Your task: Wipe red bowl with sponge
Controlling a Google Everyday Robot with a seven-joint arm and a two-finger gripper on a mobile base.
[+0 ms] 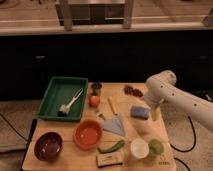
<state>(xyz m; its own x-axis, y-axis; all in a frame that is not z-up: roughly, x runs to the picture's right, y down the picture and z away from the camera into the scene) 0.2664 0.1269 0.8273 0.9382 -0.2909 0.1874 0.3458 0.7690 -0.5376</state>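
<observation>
The blue sponge (140,112) lies on the wooden table (150,162), right of centre. The red-orange bowl (88,133) sits upright and empty at the front, left of centre, well apart from the sponge. My white arm reaches in from the right and bends down. Its gripper (154,113) hangs just to the right of the sponge, close above the table. Nothing shows in the gripper.
A dark maroon bowl (48,145) stands at the front left. A green tray (56,90) holds a brush at the back left. A pale blue-grey cloth (116,125), a green pepper (112,147), a tan block (110,159), a white cup (139,148) and a green fruit (156,146) lie around the red bowl and the sponge.
</observation>
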